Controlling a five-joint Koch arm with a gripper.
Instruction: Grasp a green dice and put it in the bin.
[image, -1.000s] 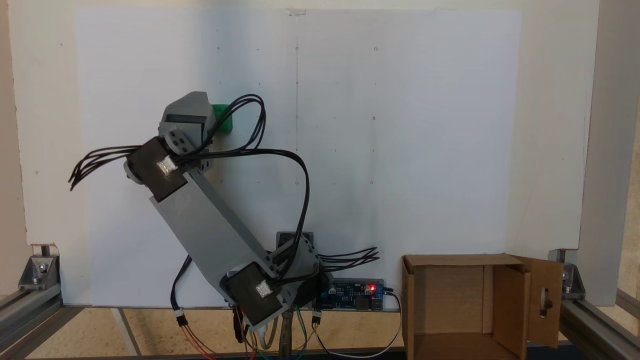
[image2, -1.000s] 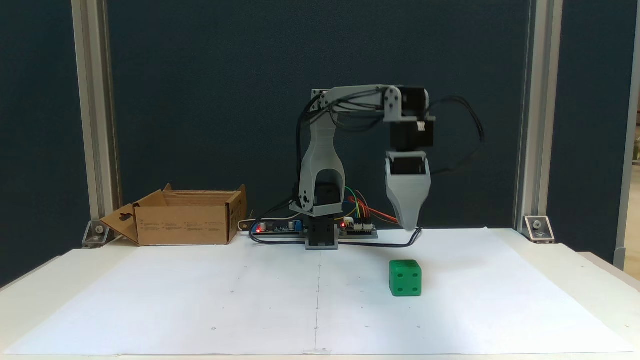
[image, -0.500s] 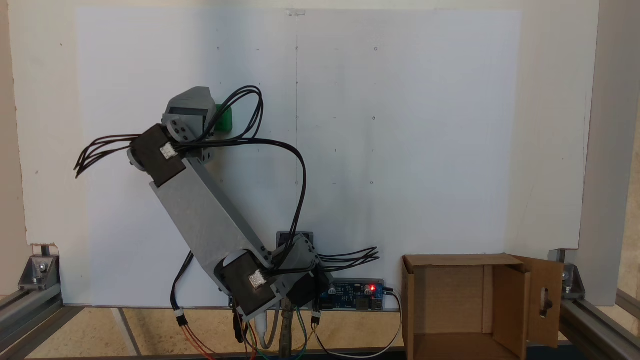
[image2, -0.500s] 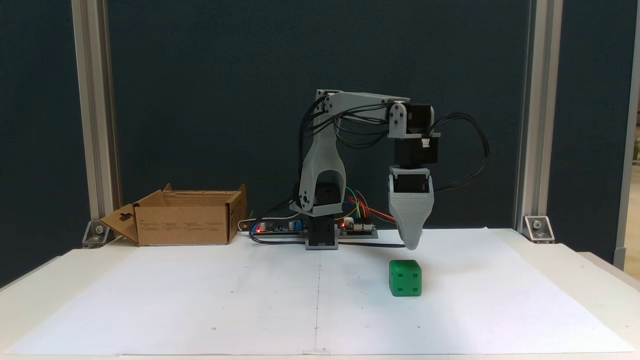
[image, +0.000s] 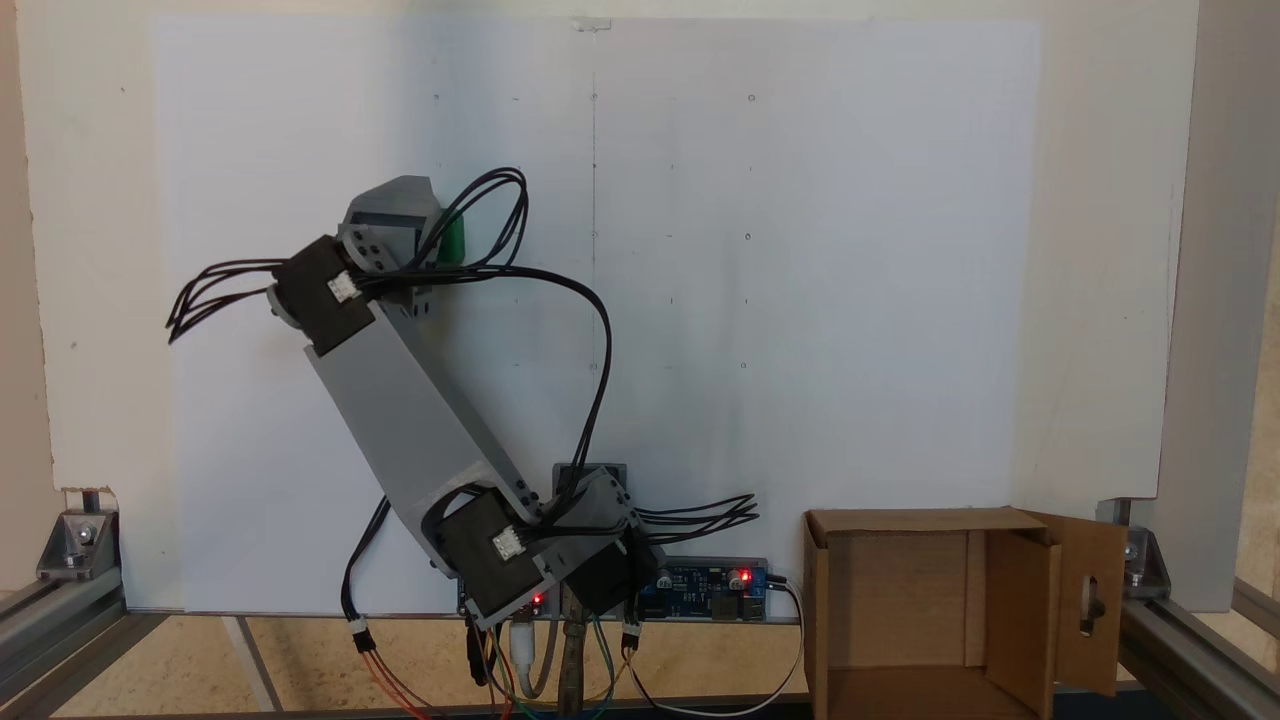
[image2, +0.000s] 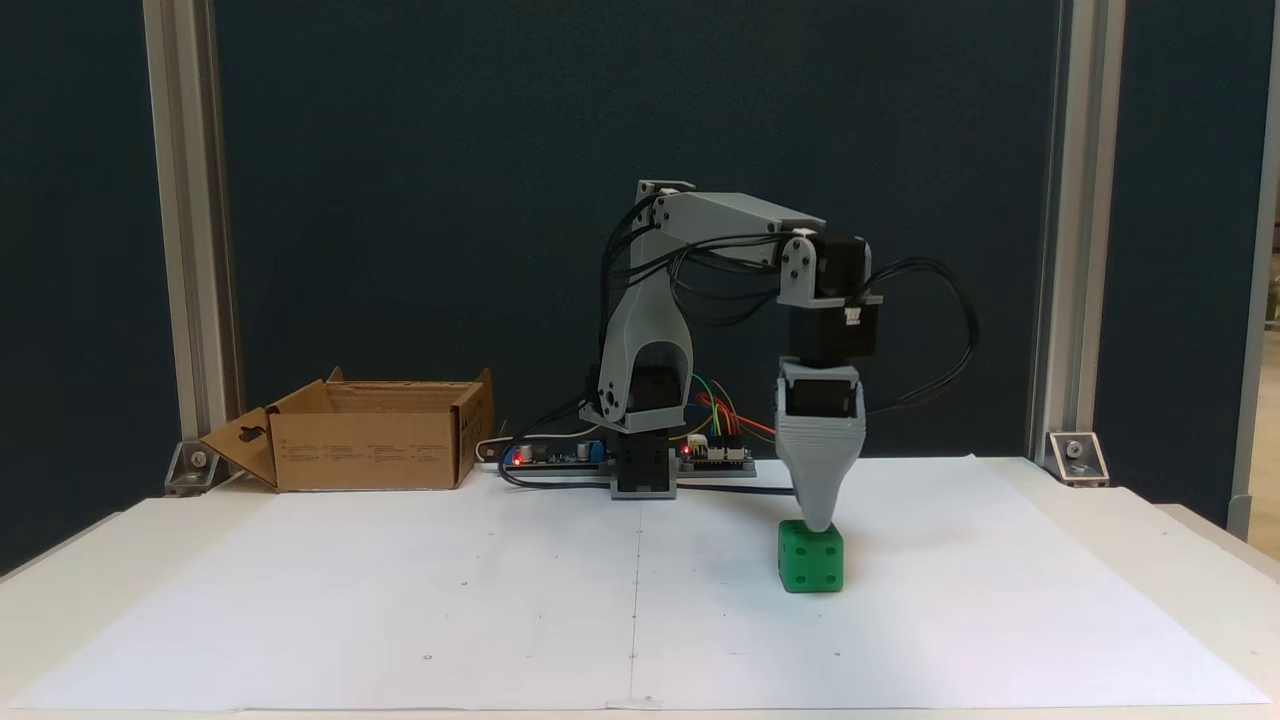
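The green dice rests on the white paper right of centre, a four-pip face toward the camera. From above, a sliver of the dice shows beside the grey gripper housing. My gripper points straight down with its tip at the dice's top edge. Its jaws line up one behind the other, so the gap between them is hidden. The bin is an open cardboard box at the back left, with a keyhole-cut flap; from above the bin lies at the lower right.
A circuit board with red lights and loose wires sits by the arm's base. Aluminium frame posts stand at both sides. Black cables loop off the wrist. White paper covers the table.
The gripper has come down, from hanging above the dice to its tip meeting the dice's top. The dice and bin have stayed put.
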